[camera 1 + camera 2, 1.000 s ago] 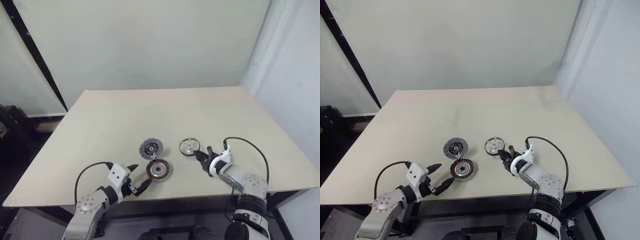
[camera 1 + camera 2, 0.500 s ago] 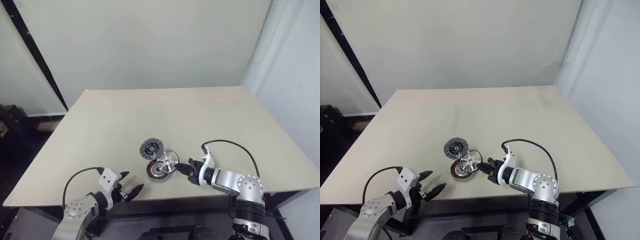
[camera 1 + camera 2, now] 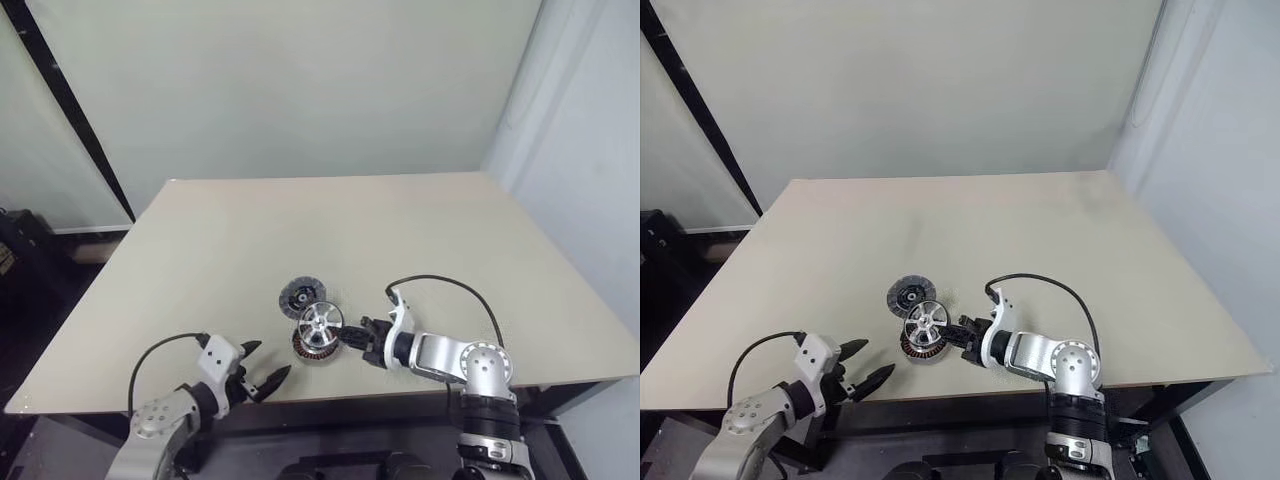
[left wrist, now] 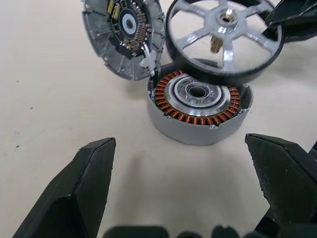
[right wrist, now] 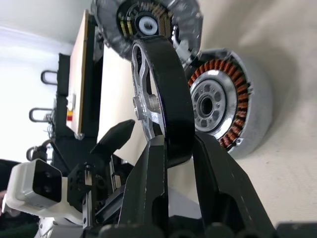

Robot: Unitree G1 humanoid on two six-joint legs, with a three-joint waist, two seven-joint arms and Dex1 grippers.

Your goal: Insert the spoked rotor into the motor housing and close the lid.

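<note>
Spoked rotor [image 3: 321,321] — pinched at its rim by right gripper [image 3: 352,336], tilted above motor housing [image 4: 199,105]. Lid [image 3: 301,294] beside housing on tabletop [image 3: 200,260]. Left gripper [image 3: 262,372] — fingers spread.

Left gripper [image 3: 262,381] sits low at about 7 o'clock near the table's front edge, fingers spread wide with nothing between them. Right arm reaches in from 5 o'clock, wrist rolled, right gripper [image 3: 352,337] pointing toward 9 o'clock, its fingers [image 5: 148,188] pinched on the rotor [image 3: 321,322] rim.
</note>
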